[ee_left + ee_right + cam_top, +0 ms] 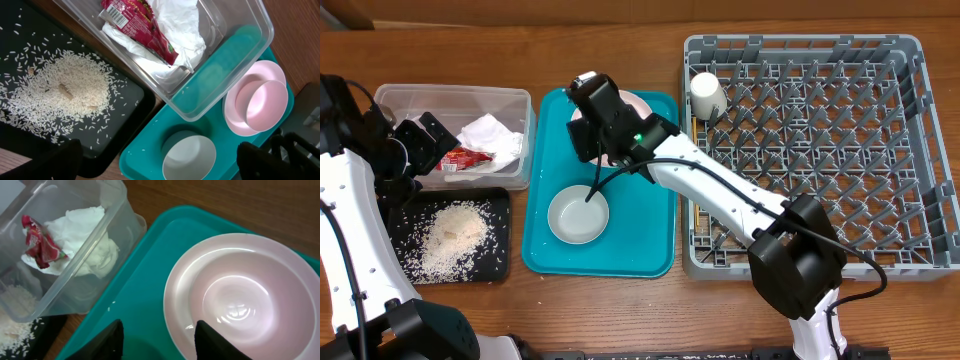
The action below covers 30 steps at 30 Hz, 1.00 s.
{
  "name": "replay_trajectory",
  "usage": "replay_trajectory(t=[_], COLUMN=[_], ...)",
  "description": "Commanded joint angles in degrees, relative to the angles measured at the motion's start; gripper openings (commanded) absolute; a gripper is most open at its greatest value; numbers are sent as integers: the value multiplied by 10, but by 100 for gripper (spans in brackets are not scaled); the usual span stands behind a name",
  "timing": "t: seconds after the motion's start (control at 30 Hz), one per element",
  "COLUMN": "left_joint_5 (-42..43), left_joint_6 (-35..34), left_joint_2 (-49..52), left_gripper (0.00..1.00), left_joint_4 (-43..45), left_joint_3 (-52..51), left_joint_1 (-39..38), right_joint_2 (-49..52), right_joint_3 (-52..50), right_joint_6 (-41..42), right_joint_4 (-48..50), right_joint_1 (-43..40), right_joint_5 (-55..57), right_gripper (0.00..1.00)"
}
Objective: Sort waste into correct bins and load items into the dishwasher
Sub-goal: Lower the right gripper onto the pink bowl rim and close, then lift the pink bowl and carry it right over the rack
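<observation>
My right gripper [596, 140] [159, 325] hangs over the left rim of the pale pink plate [638, 100] [175, 290] on the teal tray; its jaws stand apart, one finger over the plate, the other over the tray. A pale bowl [240, 300] [262, 102] sits on that plate. The grey-green bowl [578, 213] [190, 157] lies nearer on the tray. My left gripper [415, 145] [162, 162] is open and holds nothing. The clear tub [450, 92] holds the napkin [490, 135] [85, 230] and the red wrapper [465, 158] [140, 22]. Rice [450, 235] [65, 90] covers the black tray [498, 205].
The grey dish rack [910, 150] fills the right side, with a white cup [708, 95] at its far-left corner. The teal tray [640, 240] lies between the tub and the rack. My right arm stretches across the rack's near-left corner.
</observation>
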Motion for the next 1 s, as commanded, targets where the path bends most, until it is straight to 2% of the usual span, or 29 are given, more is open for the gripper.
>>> replay_trajectory(t=[0.0,0.17,0.47,0.6,0.67,0.77,0.97], left_joint_5=[-2,-2,-2,-2,-2,-2,-2], left_joint_6=[-6,-6,-6,-6,-6,-6,-6], left_joint_2=[-4,-4,-4,-4,-4,-4,-4], left_gripper=[100,100,100,100,100,100,100], left_joint_4=[2,2,2,2,2,2,2], left_joint_3=[12,12,12,12,12,12,12], left_joint_1=[2,2,2,2,2,2,2], right_joint_2=[-3,12,72,72,72,72,72], right_joint_3=[-32,-73,-74,-74,-74,-74,-74], right_joint_6=[-13,-15,-30,-30,-30,-31,-45], right_joint_4=[42,106,109,107,101,97,75], right_joint_1=[-1,-1,-8,-9,-9,-9,-9], right_joint_5=[17,23,28,27,28,29,89], right_gripper=[46,47,49,43,37,36,28])
